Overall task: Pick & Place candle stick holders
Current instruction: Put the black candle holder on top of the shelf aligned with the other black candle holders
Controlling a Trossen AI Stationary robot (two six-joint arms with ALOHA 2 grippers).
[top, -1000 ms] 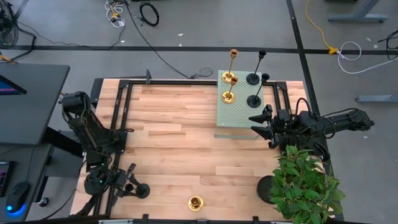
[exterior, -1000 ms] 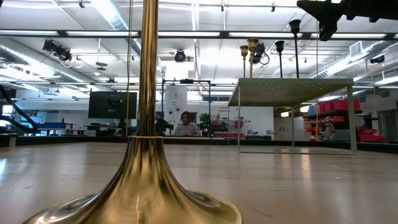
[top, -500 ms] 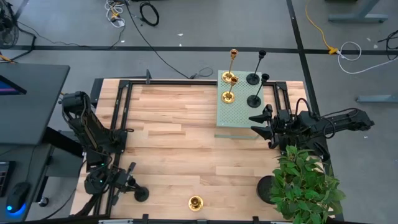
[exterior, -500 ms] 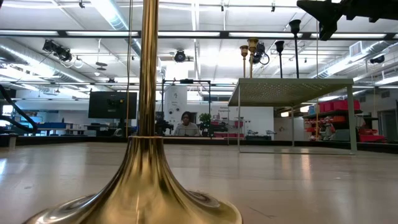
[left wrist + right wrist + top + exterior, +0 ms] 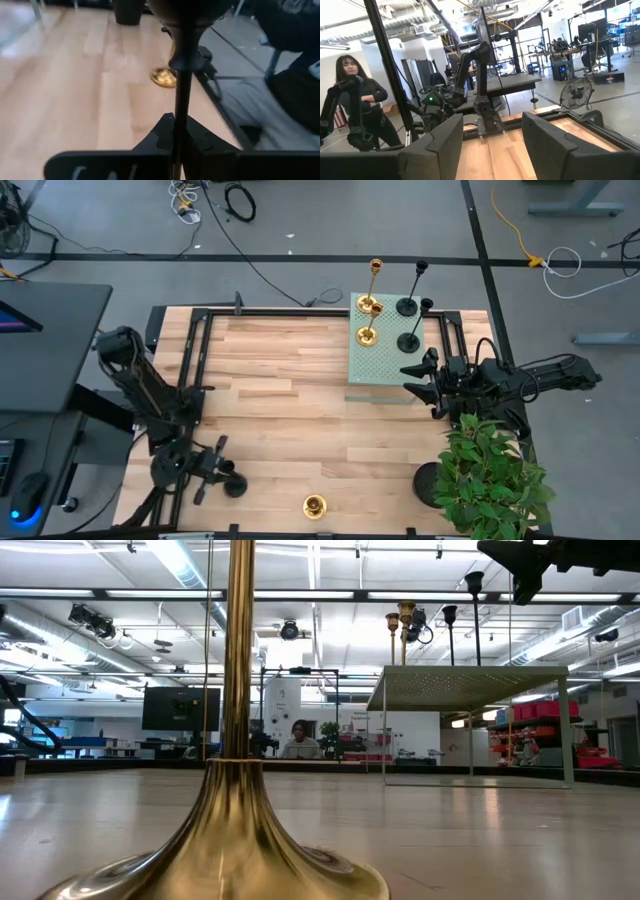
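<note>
On the wooden table point(image 5: 290, 410), seen from above, a pale green perforated stand point(image 5: 385, 355) sits by the far edge toward the right. It carries two gold candlesticks point(image 5: 367, 335) near its left side and two black candlesticks point(image 5: 408, 340) near its right. A third gold candlestick point(image 5: 315, 505) stands alone at the near edge, around the middle. Near the near-left corner the left gripper point(image 5: 215, 473) is clenched around the stem of a black candlestick point(image 5: 234, 486), whose round base is beside the fingers. The right gripper point(image 5: 428, 385) hangs by the near-right corner of the stand, fingers spread with nothing between them. A leafy plant point(image 5: 490, 475) in a black pot point(image 5: 430, 483) fills the near-right corner.

From table height, the lone gold candlestick point(image 5: 235, 790) fills the foreground, its flared base on the wood. Behind it, on the right, the stand point(image 5: 470, 680) stands on thin legs with candlestick tops above it. A person point(image 5: 298, 740) sits far back in the room.

In the left wrist view, the thin black stem point(image 5: 180, 90) runs up between the arm's own dark fingers, gripped; the gold candlestick point(image 5: 164, 76) is farther off near the table edge.

In the right wrist view, the two dark fingers point(image 5: 437, 145) stand apart, empty, above the wood. A person point(image 5: 362, 105) stands beyond the table.
</note>
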